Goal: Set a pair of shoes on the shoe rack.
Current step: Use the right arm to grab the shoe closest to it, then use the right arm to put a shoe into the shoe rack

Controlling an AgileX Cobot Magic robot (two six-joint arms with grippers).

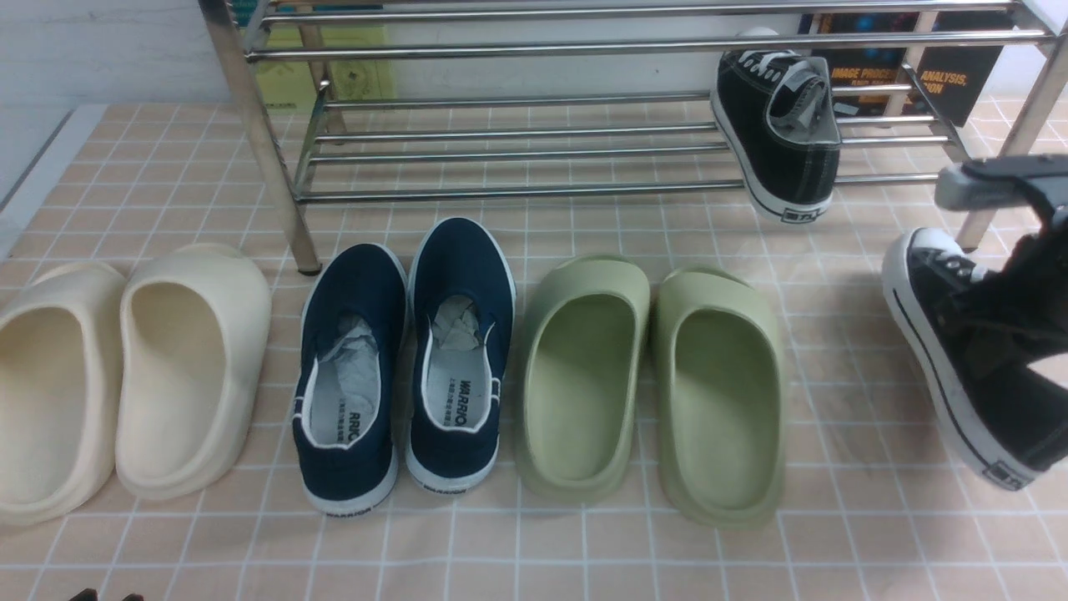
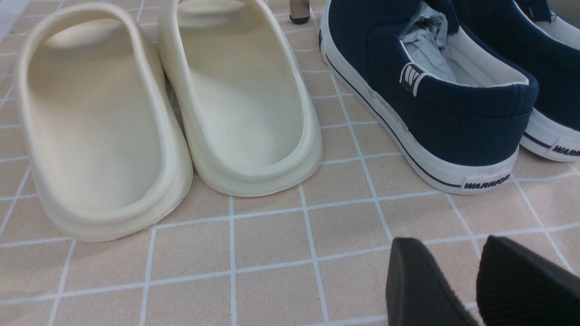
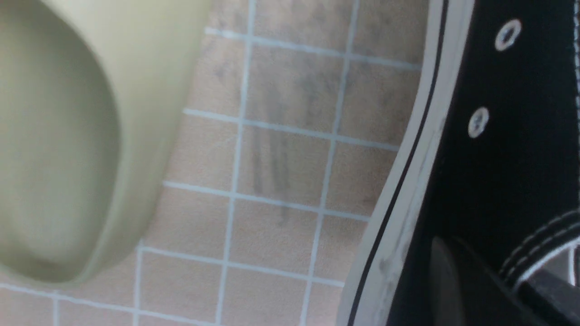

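One black sneaker point(image 1: 780, 133) rests on the lower tier of the chrome shoe rack point(image 1: 517, 46), at its right end, heel hanging over the front rail. The other black sneaker point(image 1: 943, 359) is at the right edge of the front view, toe toward the rack. My right gripper point(image 1: 997, 309) is shut on its side wall. In the right wrist view one finger point(image 3: 446, 280) presses the outside of the sneaker point(image 3: 498, 136) and the other sits inside the collar. My left gripper point(image 2: 446, 246) hovers low over the tiles near the front edge, open and empty.
In a row in front of the rack lie cream foam slippers point(image 1: 125, 376), navy slip-on shoes point(image 1: 409, 359) and green foam slippers point(image 1: 651, 384). A rack leg point(image 1: 284, 192) stands behind the navy pair. Another leg point(image 1: 1014, 150) rises just behind the held sneaker.
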